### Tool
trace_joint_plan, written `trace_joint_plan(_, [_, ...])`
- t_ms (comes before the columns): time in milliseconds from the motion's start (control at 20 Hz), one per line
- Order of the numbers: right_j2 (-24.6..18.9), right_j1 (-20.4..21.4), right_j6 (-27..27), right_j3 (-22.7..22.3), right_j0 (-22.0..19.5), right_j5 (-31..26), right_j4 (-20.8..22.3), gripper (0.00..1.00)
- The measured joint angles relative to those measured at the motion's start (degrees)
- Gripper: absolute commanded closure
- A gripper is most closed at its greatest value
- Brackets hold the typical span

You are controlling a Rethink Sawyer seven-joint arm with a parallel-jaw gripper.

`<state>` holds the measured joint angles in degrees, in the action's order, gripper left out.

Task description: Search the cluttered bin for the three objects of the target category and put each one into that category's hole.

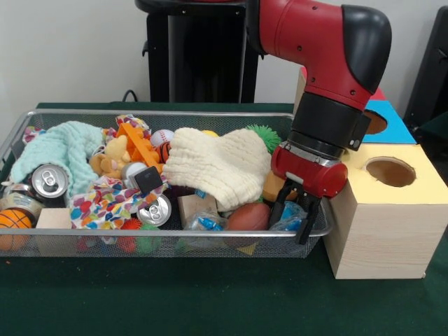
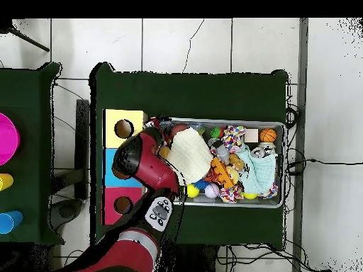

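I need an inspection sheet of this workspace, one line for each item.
Surface: green table, bare in front.
Job's things: mesh bin; one blue-print packet under the gripper, another by the front wall; yellow box with round hole.
Clutter: cream cloth, mint cloth, two cans, basketball, football.
Gripper: astride the bin's front rim at the right end, fingers around the packet; closure unclear.
Cables: black cables on the floor.
Surroundings: pink tub on a side table.
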<state>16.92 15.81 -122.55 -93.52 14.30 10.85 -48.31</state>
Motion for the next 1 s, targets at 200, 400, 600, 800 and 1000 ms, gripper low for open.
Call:
trace_joint_plan(200, [-0.4,0.3,0.0,-0.3,-0.3,0.4,0.5,0.00])
trace_joint_plan(400, [-1.3,0.7,0.0,-0.7,-1.0,1.5,1.6,0.00])
trace_joint_plan(600, [-2.3,1.4,0.0,-1.1,-2.2,1.8,3.9,0.00])
trace_joint_plan(800, [-2.6,1.7,0.0,-1.1,-2.7,2.0,5.8,0.00])
trace_joint_plan(1000, [-3.2,2.0,0.0,-1.4,-3.5,2.9,8.2,0.00])
